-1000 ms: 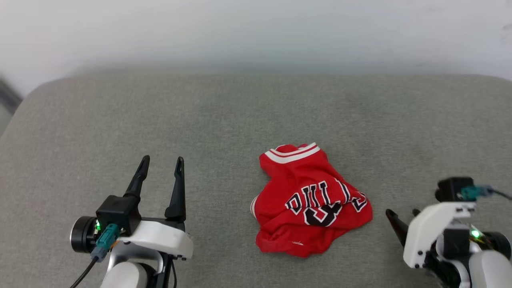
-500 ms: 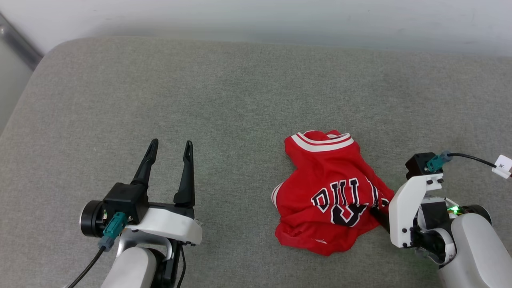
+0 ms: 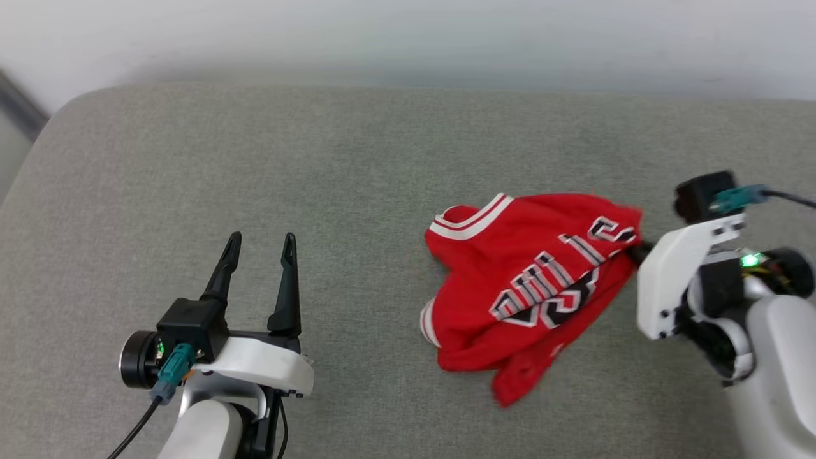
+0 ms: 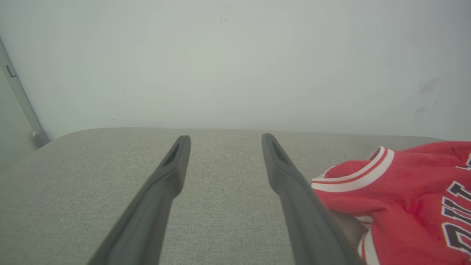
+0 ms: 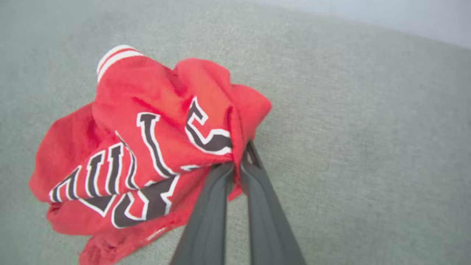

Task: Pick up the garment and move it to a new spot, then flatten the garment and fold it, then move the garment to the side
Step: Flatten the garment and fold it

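the garment [image 3: 529, 287], a crumpled red jersey with black lettering, lay on a grey cushion [image 3: 255, 159]. its right edge was bunched.

On the padded surface [image 3: 319, 159], right of middle: the garment [image 3: 529, 280]. At its right edge, pinching a fold: the right gripper [image 5: 239, 162]. Toward the front-left corner, well apart: the left gripper [image 3: 262, 239], fingers spread. Behind the far edge: a wall [image 3: 408, 38].

We counted one garment [image 3: 529, 280] on one grey cushion [image 3: 255, 159]. We counted two grippers: the left gripper [image 3: 262, 237] well left of the garment, the right gripper [image 5: 237, 162] at its right edge. One pale wall [image 3: 408, 38] stood beyond the garment.
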